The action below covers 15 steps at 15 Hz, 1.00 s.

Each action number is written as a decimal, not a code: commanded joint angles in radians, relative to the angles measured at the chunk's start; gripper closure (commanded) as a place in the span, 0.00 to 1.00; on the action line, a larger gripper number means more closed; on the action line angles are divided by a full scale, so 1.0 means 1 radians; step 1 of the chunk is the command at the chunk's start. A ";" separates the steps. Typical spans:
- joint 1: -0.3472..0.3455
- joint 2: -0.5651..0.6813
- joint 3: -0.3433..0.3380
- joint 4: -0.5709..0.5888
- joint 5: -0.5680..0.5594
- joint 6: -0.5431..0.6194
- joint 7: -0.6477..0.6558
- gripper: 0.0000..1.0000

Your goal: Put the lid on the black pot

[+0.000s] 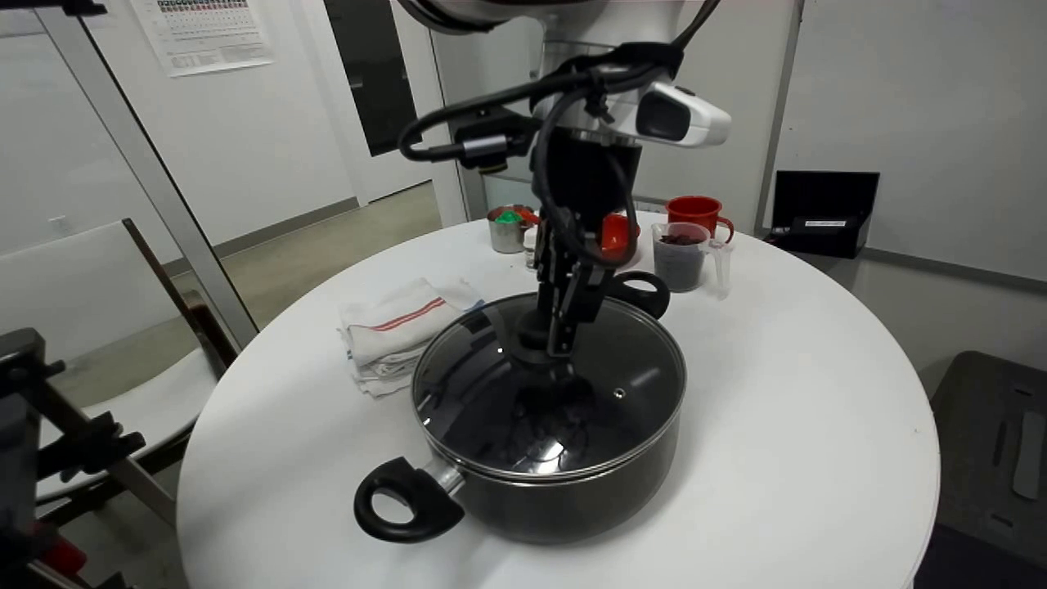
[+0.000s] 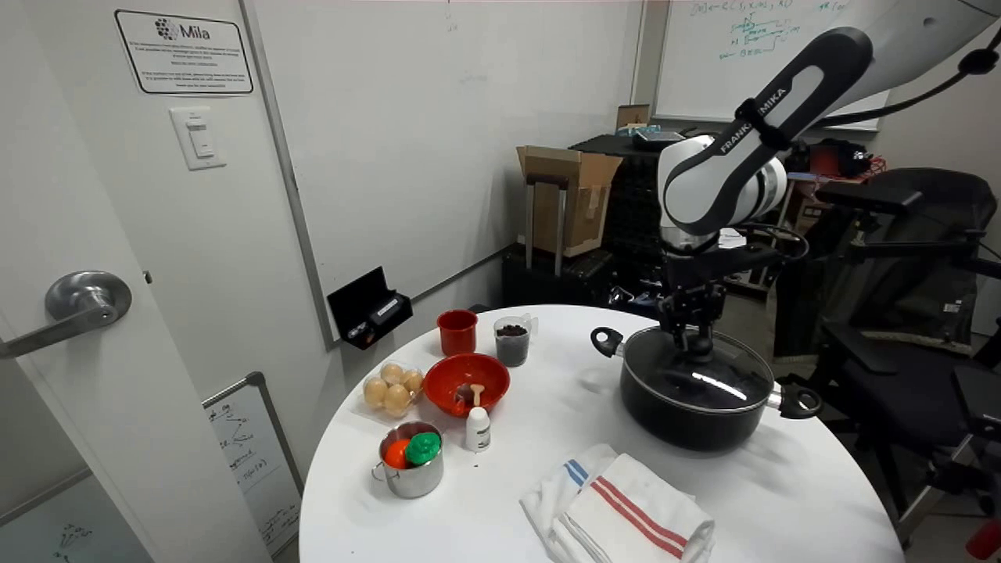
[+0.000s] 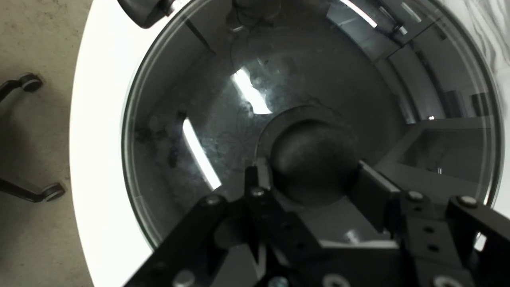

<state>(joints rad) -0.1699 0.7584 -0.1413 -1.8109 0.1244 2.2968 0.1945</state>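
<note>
Atop a black two-handled pot (image 1: 564, 509) rests a glass lid (image 1: 552, 409), its dark knob (image 3: 312, 153) between the jaws of the end effector (image 3: 312, 173).

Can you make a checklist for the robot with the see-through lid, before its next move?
1. The lid covers the black pot: ok.
2. It looks level: ok in both exterior views.
3. The jaws stand on both sides of the knob: ok.
4. The jaws touch it: cannot tell; too dark and blurry there.
5. The handles stick out past the lid: ok, both do.
6. The towels are apart from the black pot: ok.
</note>
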 commanded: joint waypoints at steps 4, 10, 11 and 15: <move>0.010 0.005 -0.008 0.028 -0.002 -0.025 0.018 0.24; 0.011 0.001 -0.008 0.033 -0.003 -0.021 0.020 0.00; 0.011 0.000 -0.008 0.033 -0.003 -0.021 0.020 0.00; 0.012 -0.005 -0.010 0.029 -0.003 -0.016 0.021 0.00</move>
<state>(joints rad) -0.1697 0.7601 -0.1414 -1.7881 0.1244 2.2938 0.1946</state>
